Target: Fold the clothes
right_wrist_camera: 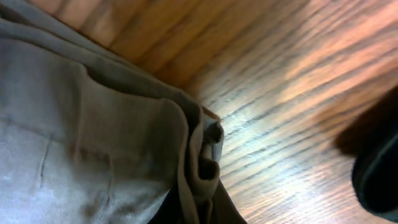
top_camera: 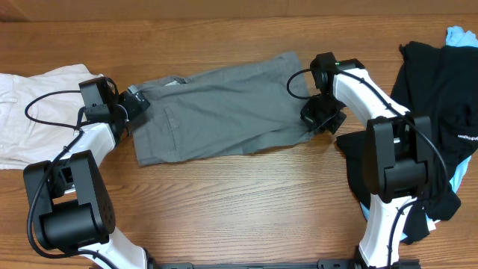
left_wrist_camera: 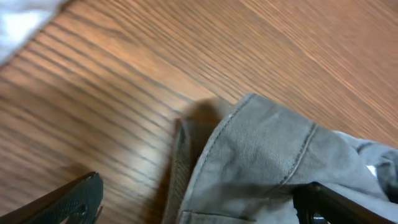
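Observation:
The mid-grey shorts (top_camera: 216, 112) lie spread flat across the middle of the table, waistband to the left. My left gripper (top_camera: 133, 106) is at the waistband end. In the left wrist view its fingers (left_wrist_camera: 199, 199) stand wide apart, with the stitched waistband corner (left_wrist_camera: 261, 149) between them. My right gripper (top_camera: 323, 116) is at the leg hem on the right. In the right wrist view both dark fingertips show closed together at the bottom centre, pinching the bunched hem (right_wrist_camera: 202, 158).
Cream-white shorts (top_camera: 33, 112) lie at the left edge, just behind my left arm. A black garment (top_camera: 437, 104) with light-blue cloth (top_camera: 461, 36) under it is heaped at the right, next to my right arm. The table is bare wood (top_camera: 239, 202).

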`<state>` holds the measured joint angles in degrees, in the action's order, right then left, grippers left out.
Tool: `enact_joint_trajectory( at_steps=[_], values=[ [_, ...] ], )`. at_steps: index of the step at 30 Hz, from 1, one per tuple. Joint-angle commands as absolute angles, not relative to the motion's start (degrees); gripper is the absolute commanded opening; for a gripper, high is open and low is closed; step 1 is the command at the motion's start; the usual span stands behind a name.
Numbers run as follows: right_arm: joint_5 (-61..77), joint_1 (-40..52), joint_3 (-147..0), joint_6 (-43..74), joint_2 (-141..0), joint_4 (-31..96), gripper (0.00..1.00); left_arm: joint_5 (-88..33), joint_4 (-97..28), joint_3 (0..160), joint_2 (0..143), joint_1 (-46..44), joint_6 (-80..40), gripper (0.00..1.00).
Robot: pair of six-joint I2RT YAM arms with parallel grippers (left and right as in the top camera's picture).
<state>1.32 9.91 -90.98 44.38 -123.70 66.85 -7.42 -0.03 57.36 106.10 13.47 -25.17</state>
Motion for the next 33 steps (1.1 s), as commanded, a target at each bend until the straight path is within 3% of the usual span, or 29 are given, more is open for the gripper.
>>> enact_joint_trajectory(
  at_steps=[1,4,7,10,12,14,23,25,26,30,33],
  values=[
    [-3.0,9.7,-90.1,45.4,-124.0,66.7,0.04,-13.6,-0.5,60.2,105.2,13.5,-21.6,1.00],
    [-3.0,9.7,-90.1,44.1,-123.1,64.3,0.05,-14.9,-6.0,62.5,102.3,13.5,-18.4,1.00],
    [-3.0,9.6,-90.5,40.4,-121.0,61.6,0.12,-14.9,-13.7,63.6,99.1,13.5,-16.9,1.00],
    [-3.4,9.6,-92.1,37.8,-118.3,60.9,0.34,-15.1,-23.2,63.6,96.4,13.5,-16.9,1.00],
    [-3.4,9.6,-93.4,36.1,-116.2,60.9,0.63,-15.3,-29.5,63.6,96.2,13.5,-17.2,1.00],
    [-3.4,9.6,-94.0,35.0,-114.7,60.7,0.75,-15.3,-32.7,63.2,96.7,13.5,-19.7,1.00],
    [-3.4,9.6,-94.3,34.0,-110.9,61.9,0.77,-14.1,-29.0,60.1,101.9,13.5,-24.8,1.00],
    [-3.4,9.6,-94.3,34.0,-110.9,62.5,0.77,-13.1,-25.8,60.1,103.9,13.5,-24.8,0.90],
    [-3.4,9.6,-94.3,34.0,-110.9,62.7,0.77,-13.5,-23.8,60.1,105.8,13.5,-24.9,0.78],
    [-3.4,9.6,-94.3,34.1,-110.9,62.7,0.76,-17.2,-21.5,60.1,110.6,13.5,-24.9,0.72],
    [-3.4,9.6,-94.3,34.1,-110.9,62.7,0.76,-18.1,-20.4,60.1,113.5,13.5,-24.9,0.57]
  ],
)
